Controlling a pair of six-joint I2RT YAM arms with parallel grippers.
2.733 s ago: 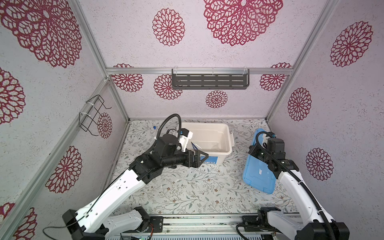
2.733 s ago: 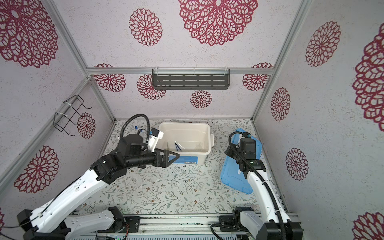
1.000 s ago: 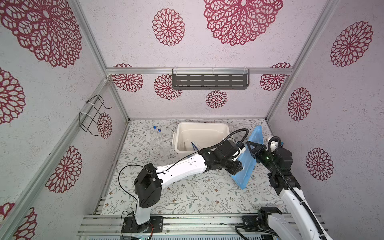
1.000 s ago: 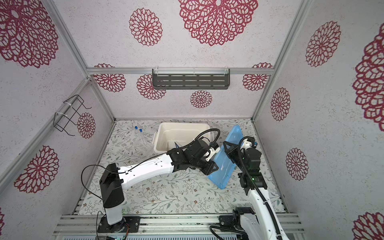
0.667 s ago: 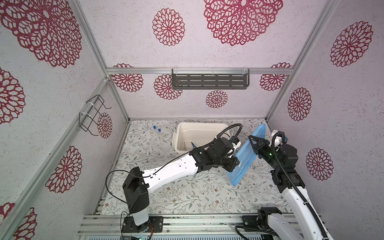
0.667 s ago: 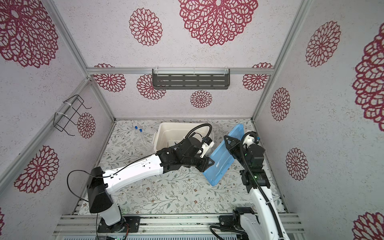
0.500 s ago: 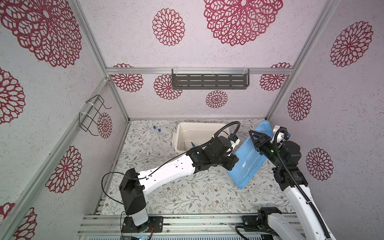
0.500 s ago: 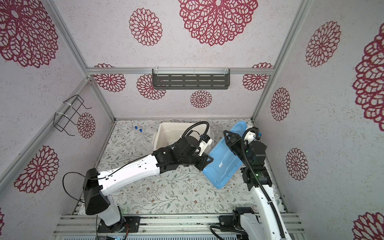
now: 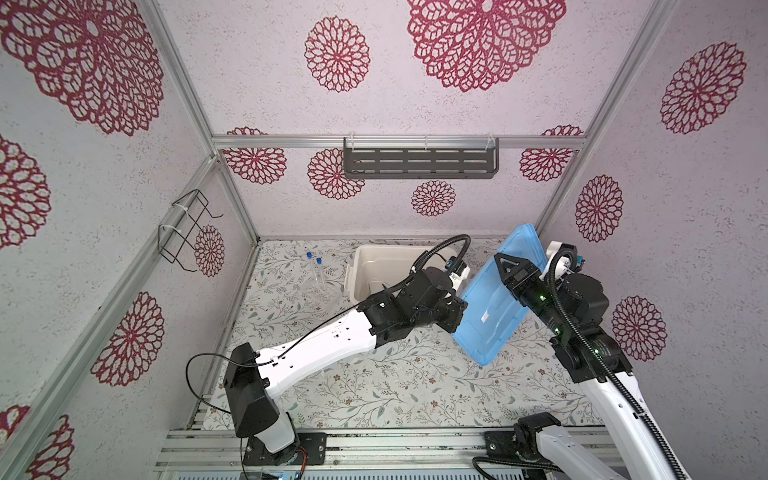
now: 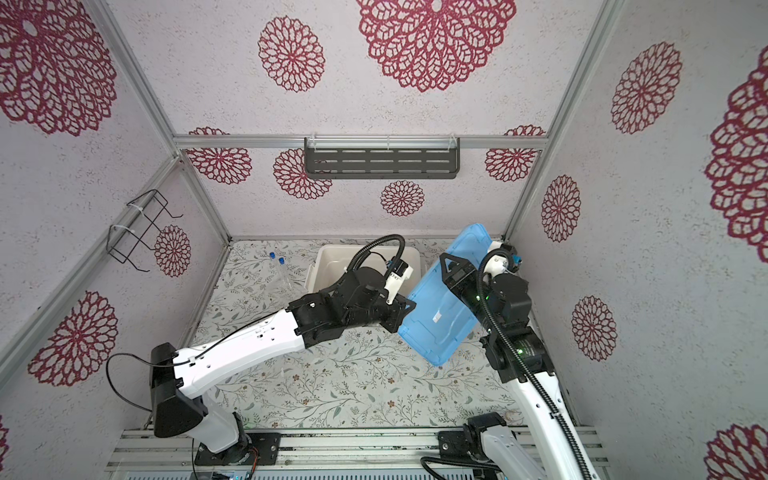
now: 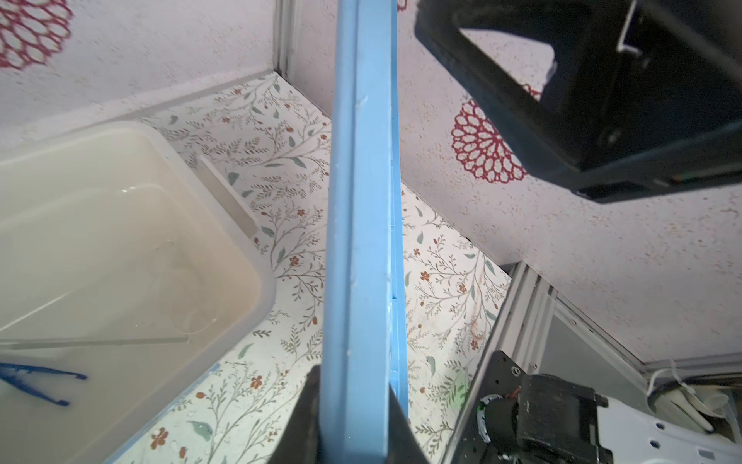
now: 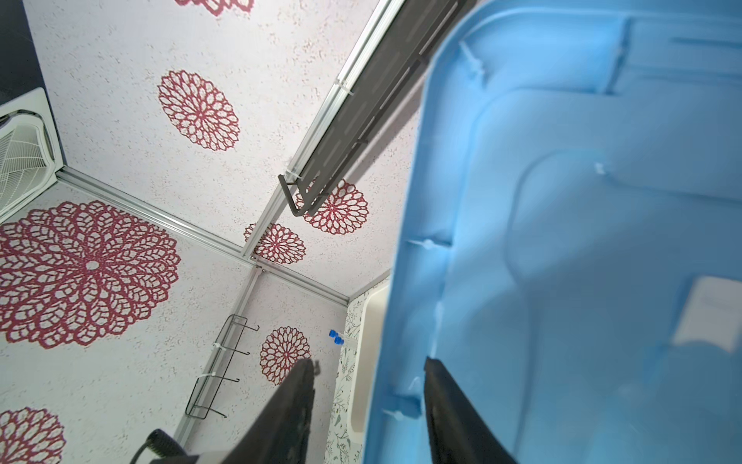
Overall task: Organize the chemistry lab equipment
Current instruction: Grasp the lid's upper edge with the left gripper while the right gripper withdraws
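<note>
Left claw is now clamped on the rim of the flat blue lid. Its dark jaws press both faces in the left wrist view, where a second ago it was only closing in. Right claw, which had been pinching that lid, has let go: its jaws stand spread on either side of the rim, one clearly off the plastic. So the lid has passed from the right arm to the left, and it hangs steeply tilted over the floral surface, just beside the white tub. I cannot tell whether its low corner touches down. The handover probably prepares for covering the tub, yet the sorting looks unfinished. Blue tweezers lie inside the tub, while two clear tubes with blue caps remain out on the surface, left of the tub in both top views and well apart from both arms.
</note>
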